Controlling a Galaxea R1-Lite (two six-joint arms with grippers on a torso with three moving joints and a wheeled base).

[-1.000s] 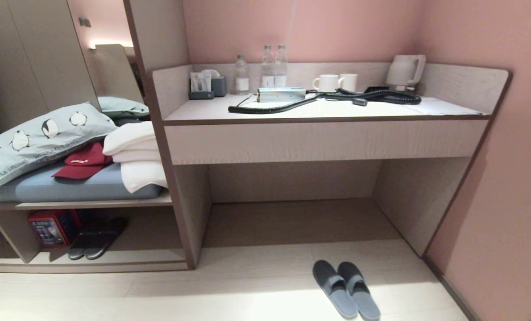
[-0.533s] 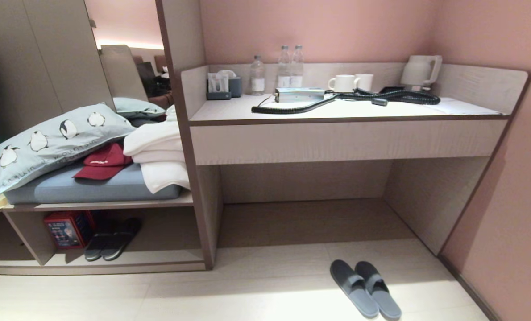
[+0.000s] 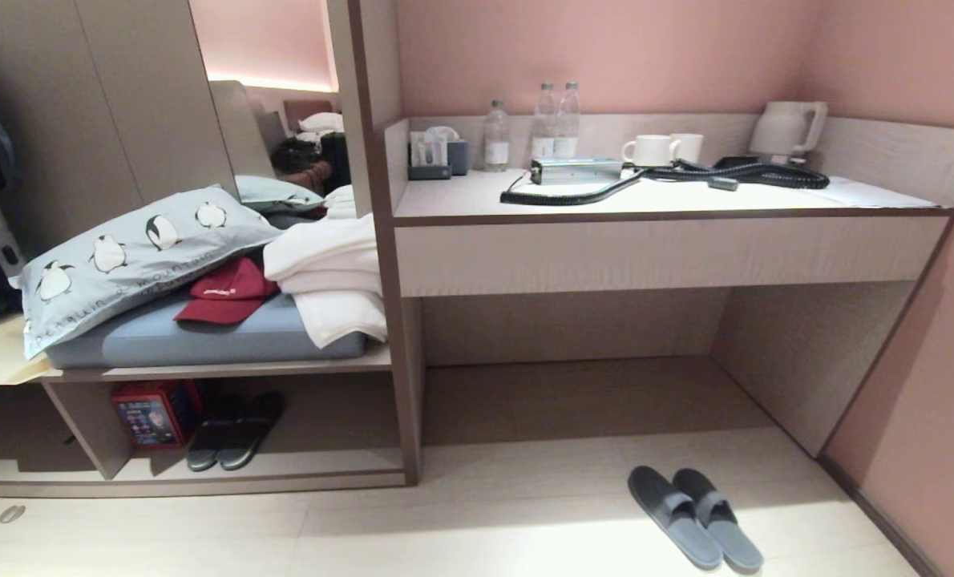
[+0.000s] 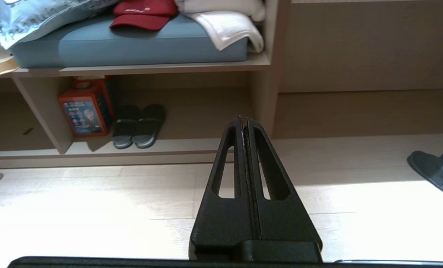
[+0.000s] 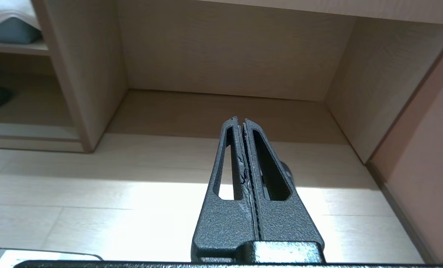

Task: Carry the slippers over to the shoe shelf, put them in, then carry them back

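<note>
Slippers [image 3: 695,517]: dark grey pair, wide straps, grey footbeds, thin soles; side by side and touching, flat on the pale floor before the open recess, toes toward that recess, heels angled toward the right wall. Shelf [image 3: 204,469]: low, wide, grey-brown wood grain, pale base board, upright divider on its left; well apart from the slippers, to their left

The slippers [image 3: 695,517] lie on the floor [image 3: 477,529] right of the shoe shelf [image 3: 204,473], before the desk [image 3: 661,208].
</note>
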